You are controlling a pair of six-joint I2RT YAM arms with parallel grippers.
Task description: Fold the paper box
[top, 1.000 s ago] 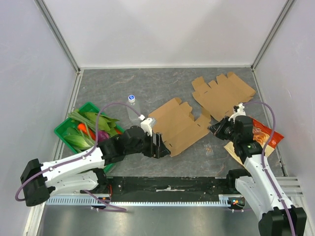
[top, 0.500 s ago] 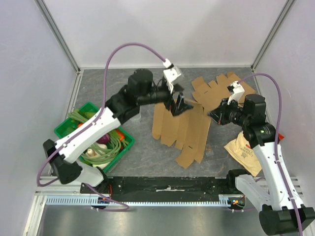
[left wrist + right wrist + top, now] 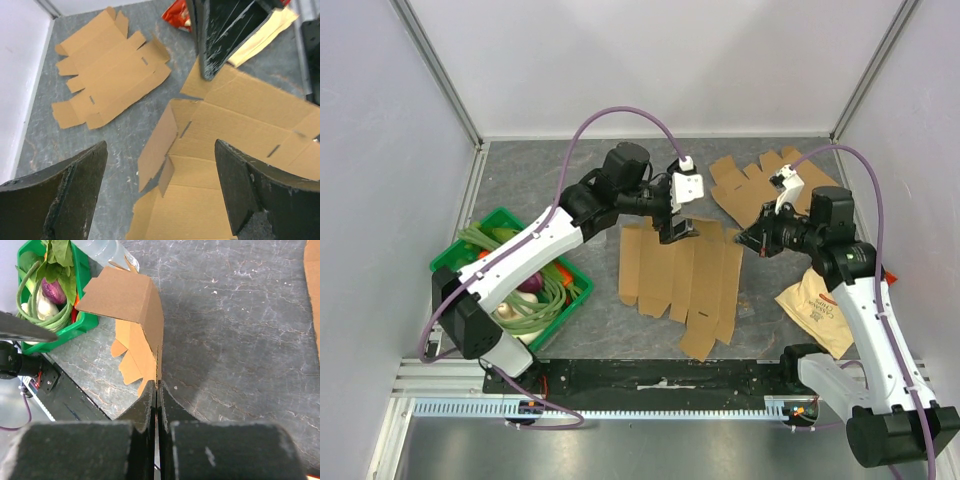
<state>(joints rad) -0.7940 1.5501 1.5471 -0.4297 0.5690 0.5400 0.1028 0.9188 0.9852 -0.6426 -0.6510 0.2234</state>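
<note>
1. Progress, my read: early. The paper box (image 3: 680, 285) is an unfolded blank held up by the right gripper over the middle of the worktop (image 3: 540, 180), with its flaps splayed toward the near side.
2. The wrist views show one side panel and a small flap tilted up along a crease. No walls are standing and no tabs are in slots, so nearly all the folding is left.
3. The left gripper (image 3: 677, 230) hovers over the blank's far edge, jaws spread wide, holding nothing.
4. The right gripper (image 3: 748, 240) has its jaws closed flat, pinching the blank's right edge.
5. Edges: the far and right edges each have an arm at them. The left edge and the near flaps are free, and the near flaps hang close to the black rail (image 3: 660, 375).
6. Room: there is a bare strip of worktop between the blank and the green basket (image 3: 442, 270) on the left. A second blank (image 3: 770, 185) sits just behind the right gripper, and a paper pouch (image 3: 815, 305) lies near the right arm. The right side looks tight and the left and back look roomier.
</note>
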